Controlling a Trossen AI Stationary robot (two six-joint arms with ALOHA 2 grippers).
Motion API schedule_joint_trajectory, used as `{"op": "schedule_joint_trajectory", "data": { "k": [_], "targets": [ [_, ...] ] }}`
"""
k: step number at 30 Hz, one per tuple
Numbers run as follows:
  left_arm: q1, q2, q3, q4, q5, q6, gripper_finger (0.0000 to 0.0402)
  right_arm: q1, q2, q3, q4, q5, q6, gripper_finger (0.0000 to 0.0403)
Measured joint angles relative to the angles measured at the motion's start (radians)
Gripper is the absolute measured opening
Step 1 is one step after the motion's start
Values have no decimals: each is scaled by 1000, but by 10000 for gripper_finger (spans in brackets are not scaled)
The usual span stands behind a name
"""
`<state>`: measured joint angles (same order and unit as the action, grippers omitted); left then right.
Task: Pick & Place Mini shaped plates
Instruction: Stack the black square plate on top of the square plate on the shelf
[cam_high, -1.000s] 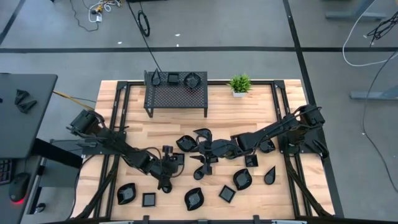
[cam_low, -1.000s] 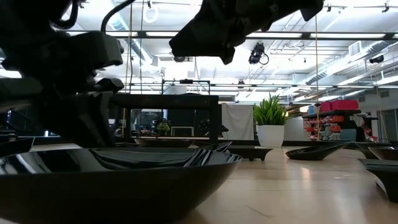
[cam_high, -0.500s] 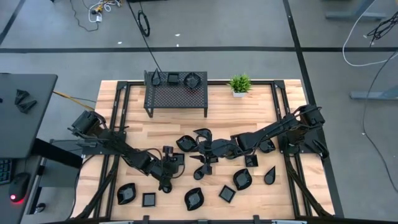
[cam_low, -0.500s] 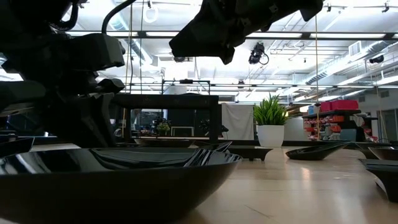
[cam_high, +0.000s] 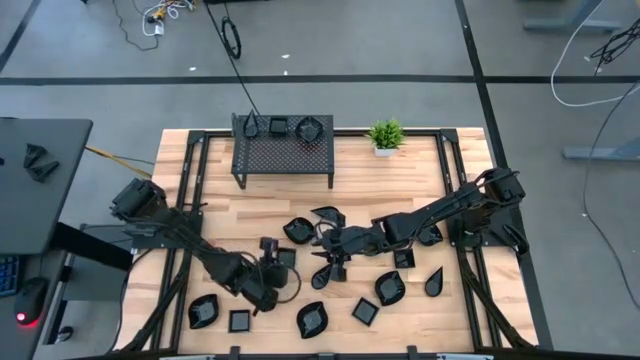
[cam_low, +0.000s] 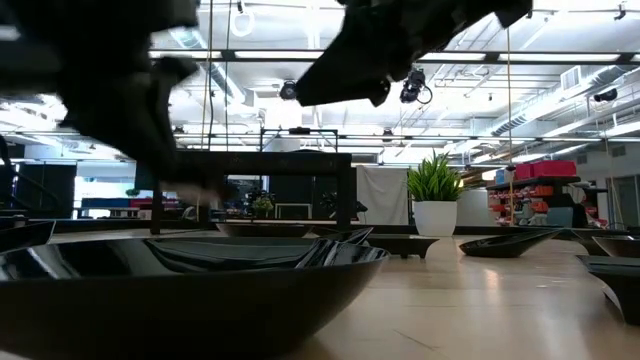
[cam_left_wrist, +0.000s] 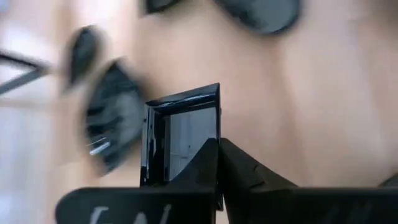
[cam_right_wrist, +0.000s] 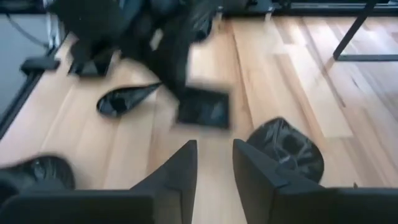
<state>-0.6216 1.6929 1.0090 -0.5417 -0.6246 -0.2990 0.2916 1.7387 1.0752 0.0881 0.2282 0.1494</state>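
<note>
Left gripper (cam_high: 268, 290) clamped on a square plate (cam_left_wrist: 181, 134) by its rim, low over the table's (cam_high: 400, 180) front-left area, near other plates. Right gripper (cam_right_wrist: 213, 163) hovers mid-table, fingers parted, holding nothing; a wavy-rim plate (cam_right_wrist: 287, 148) and a leaf plate (cam_right_wrist: 124, 99) lie on the wood ahead.

Light wooden desk (cam_high: 220, 205) carrying everything; black mesh rack (cam_high: 283, 155) standing at far edge, small dark items sitting on its top; small green potted plant (cam_high: 385, 135) standing just beside rack, toward right arm's side; mini shaped plates (cam_high: 312, 320) lying scattered over middle and near half of desk, teardrop, square and wavy-rim shapes among them; several lying along near edge, others clustering at centre; black frame rails (cam_high: 185, 190) running along both sides of desk.
</note>
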Motion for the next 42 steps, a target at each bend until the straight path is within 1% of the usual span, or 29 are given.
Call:
{"op": "schedule_joint_trajectory", "data": {
  "k": [3, 6, 9, 10, 13, 15, 17, 19, 22, 25, 27, 28, 33, 37, 40, 42],
  "targets": [
    [13, -8, 121, -241, -59, -21, 5, 8, -22, 0, -65, 8, -12, 105],
    [61, -47, 197, -444, -105, -24, 6, 13, -23, -7, -99, 52, -18, 105],
    [153, -127, 193, -491, -148, 61, 5, 14, -23, -46, -79, 102, -27, 105],
    [196, -160, 187, -505, -154, 119, 4, 14, -23, -69, -57, 117, -27, 105],
    [348, -264, 178, -453, -148, 321, 4, 8, -23, -136, 8, 148, -26, 105],
    [475, -329, 177, -370, -82, 482, 6, 1, -23, -176, 67, 157, -20, 105],
    [615, -381, 177, -274, 45, 653, 6, -10, -23, -209, 109, 157, -11, 105],
    [753, -410, 177, -173, 157, 811, 5, -23, -23, -231, 150, 157, -12, 105],
    [944, -419, 177, -38, 287, 1010, 4, -47, -23, -233, 176, 157, -26, 105],
    [1107, -400, 177, 35, 466, 1134, 8, -78, -23, -234, 192, 157, -59, 105],
    [1195, -372, 177, 59, 567, 1156, 10, -101, -33, -234, 202, 157, -104, 105],
    [1231, -361, 176, 58, 595, 1157, 10, -112, -35, -234, 217, 157, -125, 105],
    [1340, -298, 177, 48, 673, 1158, 7, -166, -56, -233, 215, 154, -239, 105],
    [1361, -245, 177, 51, 732, 1156, 12, -208, -59, -234, 247, 154, -282, 105],
    [1359, -204, 177, 51, 726, 1176, 14, -234, -59, -234, 280, 147, -308, 105],
    [1359, -190, 177, 68, 696, 1202, 14, -246, -59, -234, 283, 146, -315, 105]
  ]
}}
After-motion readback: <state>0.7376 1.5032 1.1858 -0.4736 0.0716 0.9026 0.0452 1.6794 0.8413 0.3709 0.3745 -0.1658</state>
